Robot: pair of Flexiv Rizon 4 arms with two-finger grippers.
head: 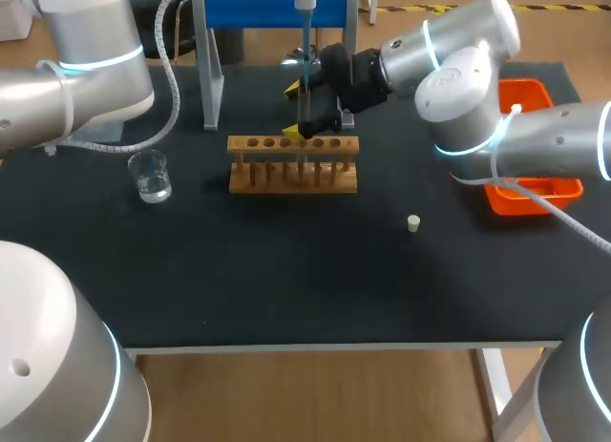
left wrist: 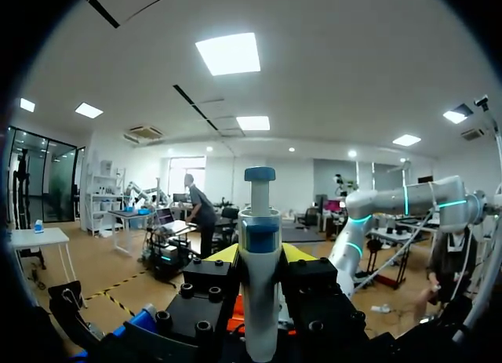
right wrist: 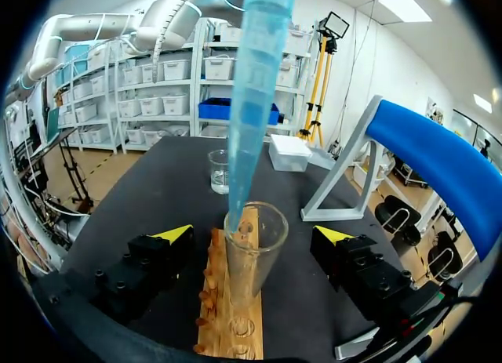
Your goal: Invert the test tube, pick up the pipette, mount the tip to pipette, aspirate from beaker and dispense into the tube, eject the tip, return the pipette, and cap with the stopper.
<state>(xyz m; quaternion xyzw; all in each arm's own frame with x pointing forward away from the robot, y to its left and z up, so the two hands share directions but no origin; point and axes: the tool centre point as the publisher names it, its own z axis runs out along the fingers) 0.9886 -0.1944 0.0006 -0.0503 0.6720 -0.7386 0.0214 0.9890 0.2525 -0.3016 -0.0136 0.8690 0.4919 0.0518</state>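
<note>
Centrally on the black worktop (head: pixel 286 289) a wooden rack (head: pixel 293 162) is seen, w/ a row of holes along its top. The L arm (head: pixel 86 74) comes in at the rear left corner. The R arm (head: pixel 468 89) is bent in from the right, w/ its wrist just behind the rack. A blue-topped stand (head: pixel 267 8) is set at the back edge, behind the rack. An orange tray (head: pixel 537 196) is placed at the right edge, partly hidden by the R arm.

The pipette (left wrist: pixel 259 300) is held upright in the L jaws, clamped on its body from both sides, plunger end up. Its blue tip (right wrist: pixel 255 104) is pointed down, w/ the end at the mouth of the test tube (right wrist: pixel 255 257). The tube is stood mouth-up in the rack, btw. the R jaws. These are spread wide, w/ yellow fingertips (right wrist: pixel 176 232) either side and clear of the glass.

A beaker (head: pixel 151 175) w/ clear liquid is set left of the rack, apart from it. The stopper (head: pixel 413 223) is lying alone on the worktop, front right of the rack and well apart.
</note>
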